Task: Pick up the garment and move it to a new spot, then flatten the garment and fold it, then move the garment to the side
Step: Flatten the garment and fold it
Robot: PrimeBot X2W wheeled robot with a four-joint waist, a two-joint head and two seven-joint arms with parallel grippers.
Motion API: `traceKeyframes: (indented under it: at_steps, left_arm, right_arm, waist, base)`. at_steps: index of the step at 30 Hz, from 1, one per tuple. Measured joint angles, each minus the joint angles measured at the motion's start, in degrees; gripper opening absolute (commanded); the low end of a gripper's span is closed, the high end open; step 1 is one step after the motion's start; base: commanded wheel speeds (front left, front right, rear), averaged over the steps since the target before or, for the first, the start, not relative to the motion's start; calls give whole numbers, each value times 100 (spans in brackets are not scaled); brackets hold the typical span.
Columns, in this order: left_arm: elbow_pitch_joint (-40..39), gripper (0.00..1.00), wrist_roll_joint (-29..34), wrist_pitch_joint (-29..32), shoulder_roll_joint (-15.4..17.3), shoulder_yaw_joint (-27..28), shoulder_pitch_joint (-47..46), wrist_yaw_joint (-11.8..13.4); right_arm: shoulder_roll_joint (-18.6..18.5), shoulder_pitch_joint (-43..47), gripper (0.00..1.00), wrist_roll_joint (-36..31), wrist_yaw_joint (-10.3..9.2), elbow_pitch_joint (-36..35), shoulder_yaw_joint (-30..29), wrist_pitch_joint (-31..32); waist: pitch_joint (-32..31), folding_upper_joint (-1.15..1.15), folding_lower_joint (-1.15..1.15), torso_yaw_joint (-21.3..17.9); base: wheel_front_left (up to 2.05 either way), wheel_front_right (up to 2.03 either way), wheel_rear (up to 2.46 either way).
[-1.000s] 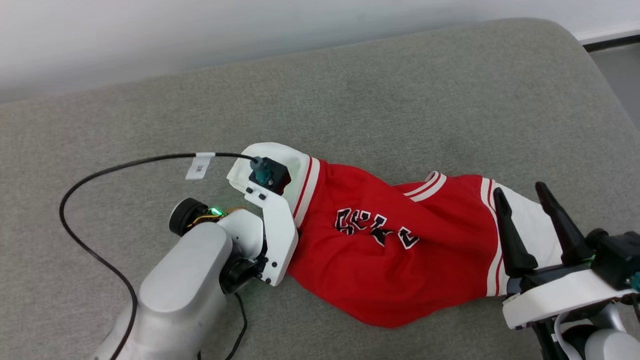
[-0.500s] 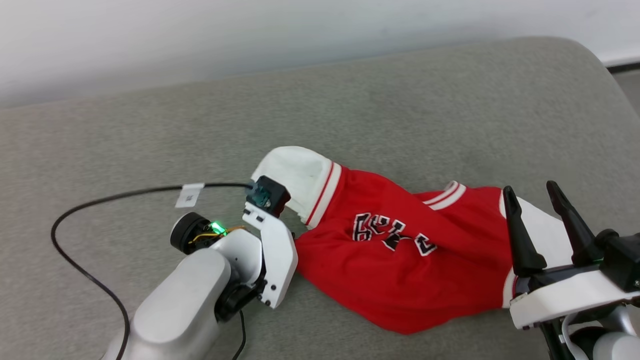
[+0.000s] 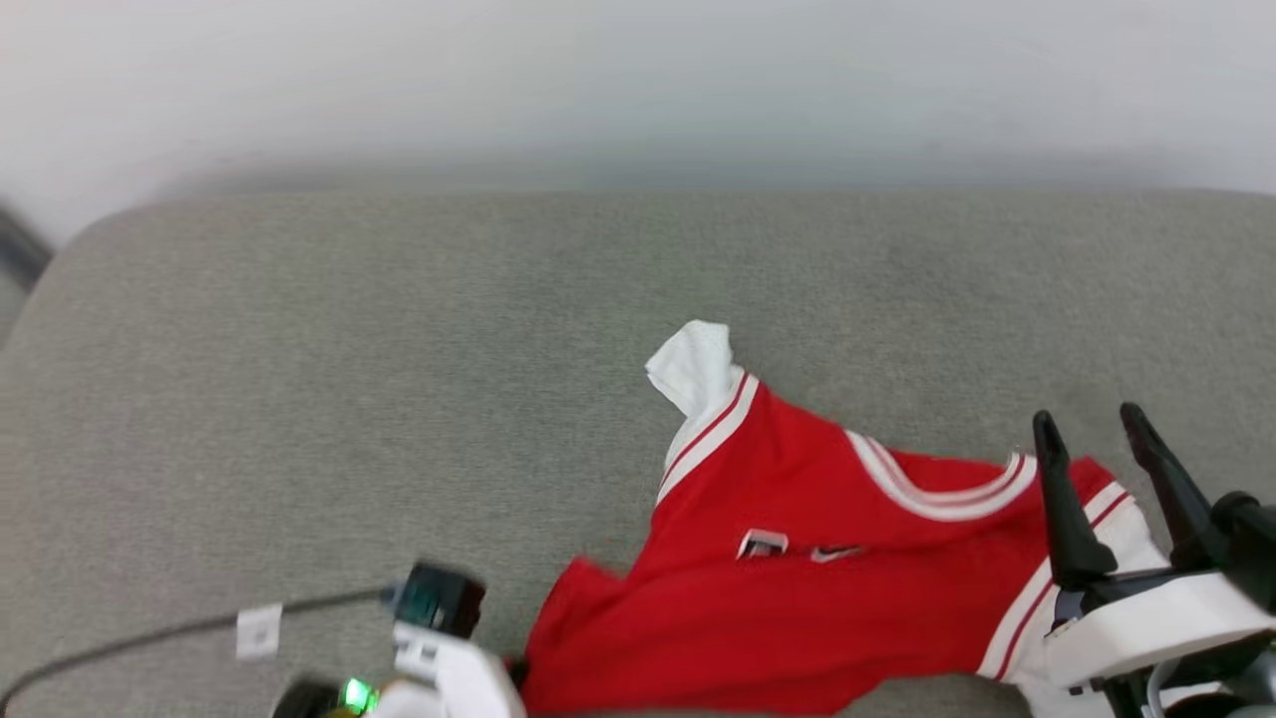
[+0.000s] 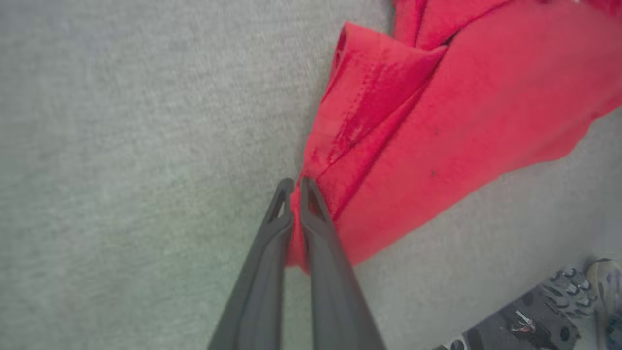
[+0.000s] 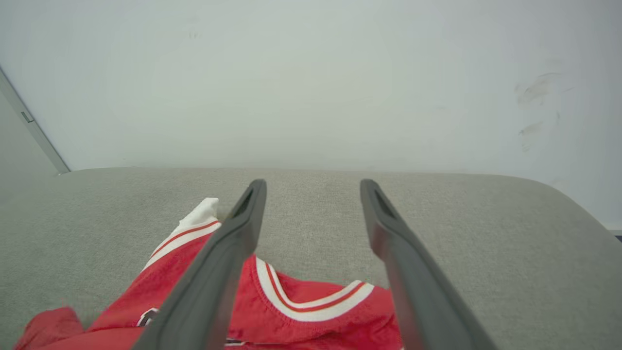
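Jersey: one red jersey (image 3: 797,618), lying rumpled on the grey cushion (image 3: 299,399), sitting toward the near right part of the head view.
Sleeves: two white sleeves showing, one (image 3: 698,369) poking away toward the wall, the other (image 3: 1131,534) lying behind the right claw's fingers.
Trim: red-and-white stripes edging both sleeves and running round one curved collar (image 3: 937,489).
Lettering: two small scraps of black, white-edged print (image 3: 763,543) peeking out of a crease, too folded for reading.
Left claw: one left claw (image 4: 295,182), with two dark fingers pressing together. Clenching on a red edge of the jersey (image 4: 461,121), with folds gathering toward the tips and red cloth showing in the slit between the fingers.
Right claw: one right claw (image 3: 1087,417), with two dark fingers standing wide apart, released and gripping nothing. Hovering over the jersey's right end. Not touching the cloth.
Right wrist view: looking along the right claw (image 5: 312,184) toward the wall, with the jersey (image 5: 301,311) lying below and between the fingers, collar uppermost.
Cable: one black cable (image 3: 150,638) trailing across the cushion at lower left, carrying one white tag (image 3: 257,630), ending at the dark block (image 3: 439,598) on the left wrist.
Light: one green light (image 3: 354,691) glowing at the bottom edge beside that wrist.
Wall: one pale wall (image 3: 638,80) rising behind the cushion's far edge.
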Motion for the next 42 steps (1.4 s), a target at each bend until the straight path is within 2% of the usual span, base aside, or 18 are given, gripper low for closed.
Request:
traceKeyframes:
  at_steps: [6, 10, 11, 12, 23, 28, 32, 42]
  left_arm:
    - [-196, 0, -509, 8, 3, 114, 1203, 445]
    - [-213, 0, -654, -77, -96, 167, 1506, 554]
    - [-209, 44, -651, -127, -118, 177, 1530, 575]
    - [-202, 100, -650, -178, -125, 189, 1543, 576]
    - [-509, 100, -142, -1344, -168, 649, 1039, 768]
    - [-527, 100, 121, -1860, -287, 813, 450, 737]
    - [-235, 100, 176, -1811, -350, 719, -256, 441]
    - [1157, 100, 110, -787, -477, 188, -2008, -589]
  right_arm:
    - [2, 194, 100, 0, 1, -31, 7, 77]
    - [2, 285, 100, 1, 1, -64, -11, 124]
    - [2, 286, 100, 2, 0, -67, -20, 129]
    - [2, 288, 100, 2, 1, -69, -21, 147]
    - [7, 378, 100, 26, 1, -71, -25, 213]
    - [10, 380, 100, 44, 1, -119, -49, 219]
    - [14, 345, 100, 43, 1, -155, -18, 230]
    - [3, -16, 100, 26, 1, -132, 122, 222]
  waist:
    - [-262, 0, 0, 157]
    - [-372, 0, 0, 215]
    - [-394, 0, 0, 224]
    - [-419, 0, 0, 229]
    - [-623, 0, 0, 224]
    - [-574, 0, 0, 184]
    - [-429, 0, 0, 116]
    - [176, 0, 1, -250]
  base:
    - [0, 0, 0]
    - [0, 0, 0]
    - [0, 0, 0]
    - [0, 0, 0]
    - [0, 0, 0]
    - [0, 0, 0]
    - [0, 0, 0]
    - [0, 0, 0]
